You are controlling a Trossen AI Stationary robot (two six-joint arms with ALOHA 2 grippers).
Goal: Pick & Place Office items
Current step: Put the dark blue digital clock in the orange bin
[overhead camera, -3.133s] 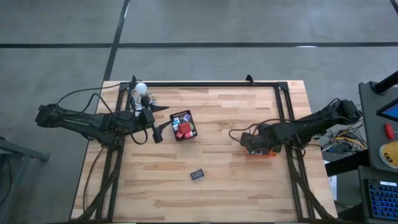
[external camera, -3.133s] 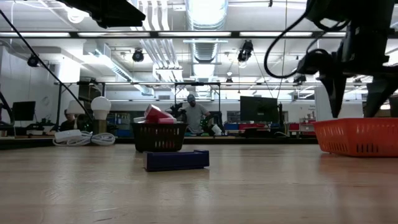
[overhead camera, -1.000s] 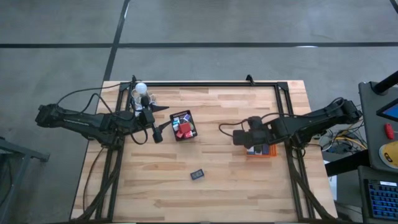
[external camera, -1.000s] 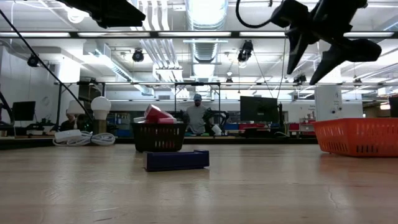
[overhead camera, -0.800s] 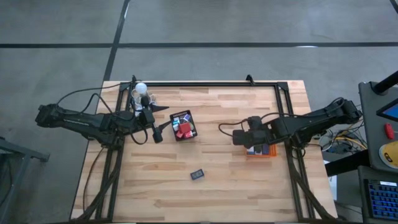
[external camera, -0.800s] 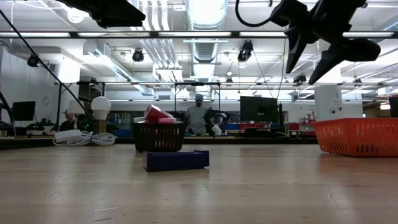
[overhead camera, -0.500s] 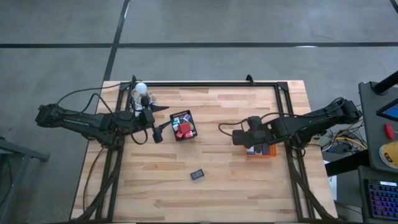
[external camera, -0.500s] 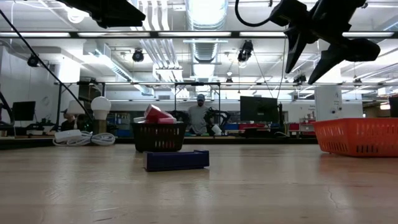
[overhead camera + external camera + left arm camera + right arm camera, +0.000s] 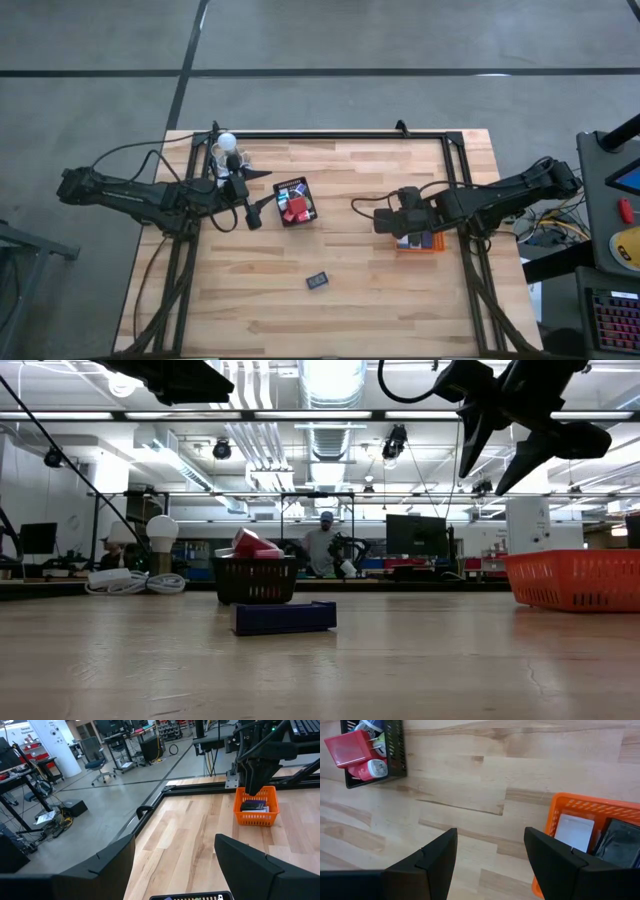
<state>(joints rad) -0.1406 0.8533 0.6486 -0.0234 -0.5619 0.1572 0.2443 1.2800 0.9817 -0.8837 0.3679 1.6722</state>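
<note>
While pincers hover apart, dark flat item lies slightly slanted, long axis crosswise.

wooden table, mesh tray, orange tray

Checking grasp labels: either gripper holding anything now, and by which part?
Nothing held. Right gripper hangs open and empty beside the orange tray; left gripper waits open by the black mesh tray.

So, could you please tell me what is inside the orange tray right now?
The orange tray holds a flat white piece and a black piece beside it. The rest of the tray runs out of the right wrist view, and the right arm covers it from above.
</note>
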